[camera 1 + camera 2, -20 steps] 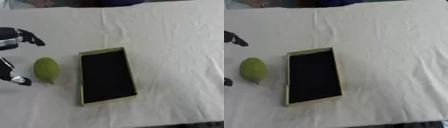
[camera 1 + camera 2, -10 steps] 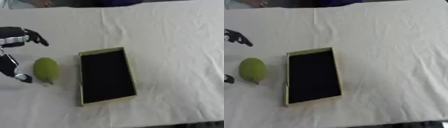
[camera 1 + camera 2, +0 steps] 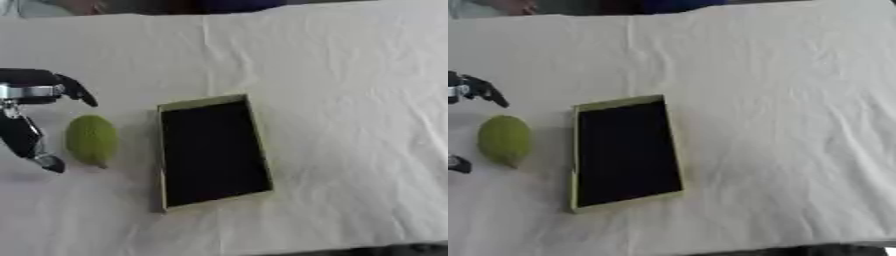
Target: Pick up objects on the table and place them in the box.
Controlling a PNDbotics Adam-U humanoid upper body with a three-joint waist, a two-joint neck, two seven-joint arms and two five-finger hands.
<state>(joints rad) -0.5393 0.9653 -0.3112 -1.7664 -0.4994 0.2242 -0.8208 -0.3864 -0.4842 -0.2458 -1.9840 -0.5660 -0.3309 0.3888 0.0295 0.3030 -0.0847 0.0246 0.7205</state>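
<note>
Clerk: While the tally stands, item one: green fruit [image 3: 91,141], oval, lemon-shaped, lying on the white cloth-covered table [image 3: 350,100] just left of the box [image 3: 213,150], apart from it.

Checker: Item two?

Clerk: Box, shallow, yellow-green rim, dark inside, nothing in it; open side up, presumably so things can be dropped in.

Checker: Hands?

Clerk: Left hand [image 3: 31,107], at the left edge beside the fruit, fingers spread apart and grasping nothing, thumb and fingers bracketing the fruit's left side, likely set for a pinch. Not touching, as far as shows. Right hand: absent from both views.
</note>
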